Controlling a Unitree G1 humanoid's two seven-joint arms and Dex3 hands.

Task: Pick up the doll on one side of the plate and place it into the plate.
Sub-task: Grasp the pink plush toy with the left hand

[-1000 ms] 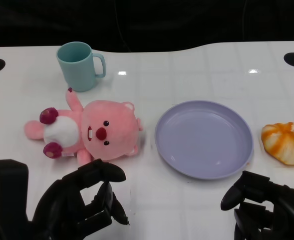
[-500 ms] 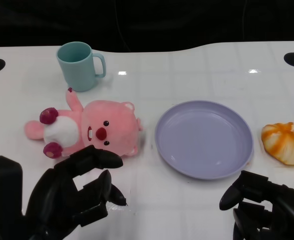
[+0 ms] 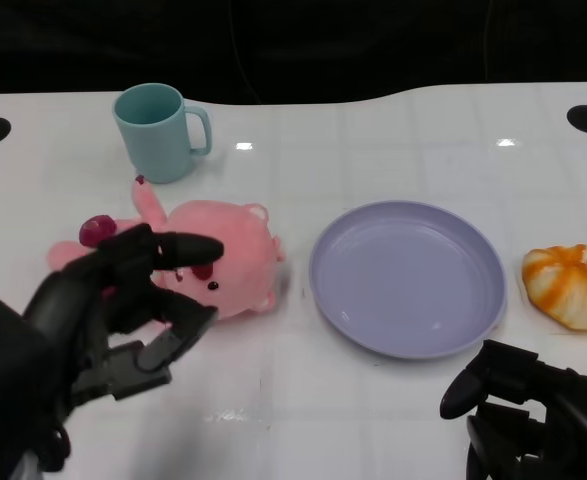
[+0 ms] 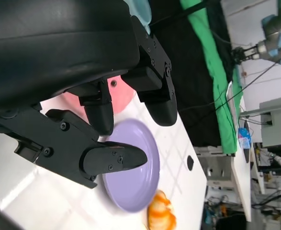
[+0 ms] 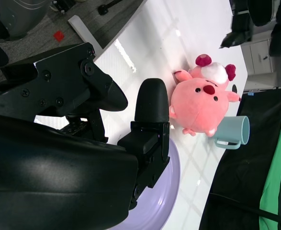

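The doll (image 3: 223, 262) is lying just left of the plate (image 3: 407, 277), the left hand (image 3: 123, 300) hovering over it, fingers spread, grasping nothing. Reaching is underway; next it needs closing around the body.

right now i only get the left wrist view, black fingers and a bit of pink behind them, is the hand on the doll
Observer: In the head view the left hand covers the doll's body with its fingers spread. I cannot tell whether they touch it.
Operator: which way is the doll lying
Observer: On its back, head toward the purple plate, lying apart from the rim on the robot's left side of it.
Operator: anything close i could knock
Observer: A teal mug stands upright beyond the doll, near its raised arm.
Operator: and the other hand
Observer: The right hand is low at the near edge, in front of the plate, fingers curled and holding nothing.
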